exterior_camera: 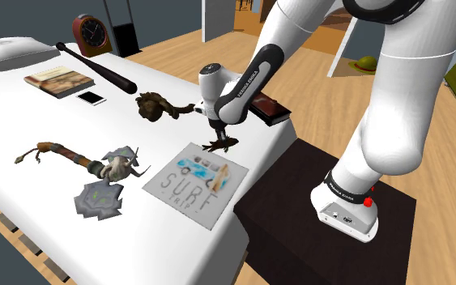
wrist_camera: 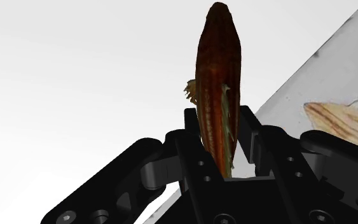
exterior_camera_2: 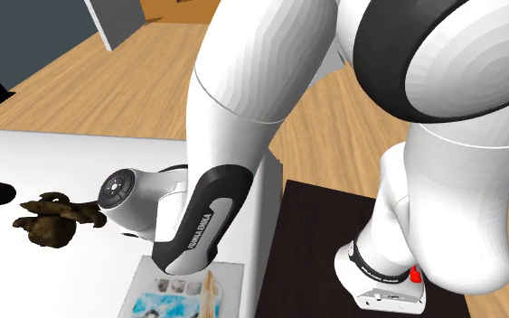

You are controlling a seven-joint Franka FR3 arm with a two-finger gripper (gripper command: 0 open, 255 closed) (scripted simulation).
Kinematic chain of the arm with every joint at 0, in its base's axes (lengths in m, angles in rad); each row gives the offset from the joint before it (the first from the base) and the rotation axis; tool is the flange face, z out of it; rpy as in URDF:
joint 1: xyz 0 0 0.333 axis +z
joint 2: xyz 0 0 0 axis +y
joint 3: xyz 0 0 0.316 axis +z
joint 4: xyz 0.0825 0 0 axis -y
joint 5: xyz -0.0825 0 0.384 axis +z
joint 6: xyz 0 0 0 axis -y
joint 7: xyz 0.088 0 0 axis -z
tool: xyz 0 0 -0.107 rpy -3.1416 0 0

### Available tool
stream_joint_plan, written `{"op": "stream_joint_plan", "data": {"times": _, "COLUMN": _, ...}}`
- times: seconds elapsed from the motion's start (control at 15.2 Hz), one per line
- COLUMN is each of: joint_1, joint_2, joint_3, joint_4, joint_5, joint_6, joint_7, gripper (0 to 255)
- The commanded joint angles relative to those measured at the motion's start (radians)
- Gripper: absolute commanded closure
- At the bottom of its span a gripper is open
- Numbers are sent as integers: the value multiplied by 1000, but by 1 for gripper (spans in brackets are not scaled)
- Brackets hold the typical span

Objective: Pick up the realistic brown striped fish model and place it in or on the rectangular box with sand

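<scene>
**Fish clasped in the gripper, beside the box**

The black two-finger gripper [exterior_camera: 218, 138] is closed partway on the reddish-brown striped fish model [exterior_camera: 222, 146]. In the wrist view the fingers [wrist_camera: 193, 127] press on the flanks of the fish model [wrist_camera: 217, 89]. Its long body points away from the hand, and a pale fin shows at one side.

In the shoulder view the fish hangs under the white arm, over the white tabletop [exterior_camera: 23, 121]. It is just beyond the far edge of the flat pale rectangular box lettered SURF TRIP [exterior_camera: 195, 185]. I cannot tell whether it touches the tabletop. A corner of that box [wrist_camera: 323, 95] shows past the gripper in the wrist view.

A knotted dark brown lump [exterior_camera: 157, 107] lies near the gripper on the shoulder view's left. A black baseball bat [exterior_camera: 96, 69] lies farther back.
</scene>
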Motion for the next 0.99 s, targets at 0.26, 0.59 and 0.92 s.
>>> {"op": "stream_joint_plan", "data": {"times": 0.26, "joint_1": 0, "joint_2": 0, "joint_3": 0, "joint_4": 0, "joint_5": 0, "joint_6": 0, "joint_7": 0, "gripper": 255}}
{"op": "stream_joint_plan", "data": {"times": 0.59, "joint_1": -3, "joint_2": -52, "joint_3": 6, "joint_4": -4, "joint_5": 14, "joint_6": -48, "joint_7": -16, "gripper": 255}}
{"op": "stream_joint_plan", "data": {"times": 0.92, "joint_1": -4, "joint_2": -115, "joint_3": 11, "joint_4": -4, "joint_5": 30, "joint_6": -110, "joint_7": -34, "gripper": 255}}
